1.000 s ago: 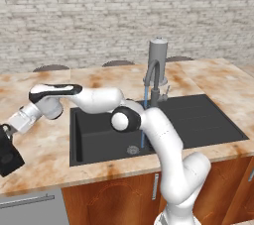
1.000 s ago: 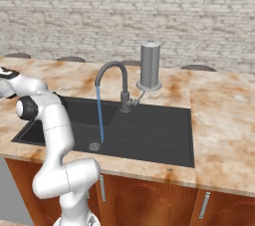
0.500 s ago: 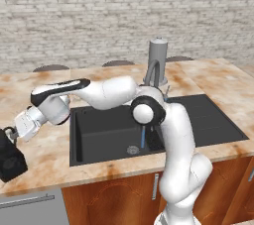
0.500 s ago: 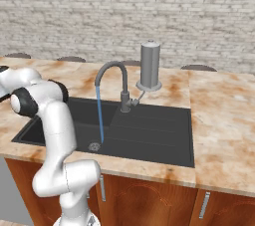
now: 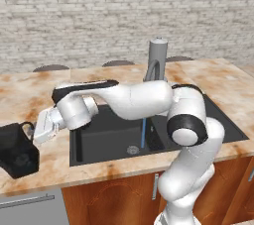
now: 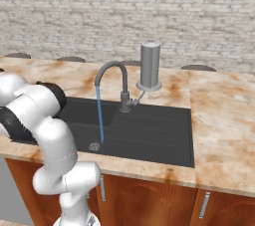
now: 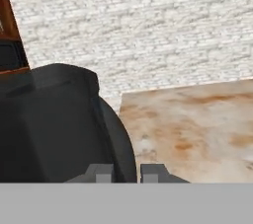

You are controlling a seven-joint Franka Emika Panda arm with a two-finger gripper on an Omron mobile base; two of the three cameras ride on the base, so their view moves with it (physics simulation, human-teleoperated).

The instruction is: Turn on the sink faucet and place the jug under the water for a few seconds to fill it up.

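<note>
The end effector (image 7: 125,172) is closed on the thin loop handle of the jug (image 5: 18,148), its two finger tips standing close together with the handle's dark curve between them in the hand view. The jug's boxy black body looms just beyond the tips there (its top edge a flat shelf against the brick wall). In the left base view the end effector (image 5: 33,132) meets the handle at the jug's upper right, and the jug is at the far left of the marble desk (image 5: 30,95), well apart from the sink (image 6: 149,135). The white arm reaches across the basin's left end to get there. Behind it the sink faucet (image 6: 113,78) arches over the black basin, and the water (image 6: 99,115) falls as a thin blue stream straight down beside the round drain (image 6: 94,146). A grey cylinder (image 6: 149,65) stands just behind the faucet.
</note>
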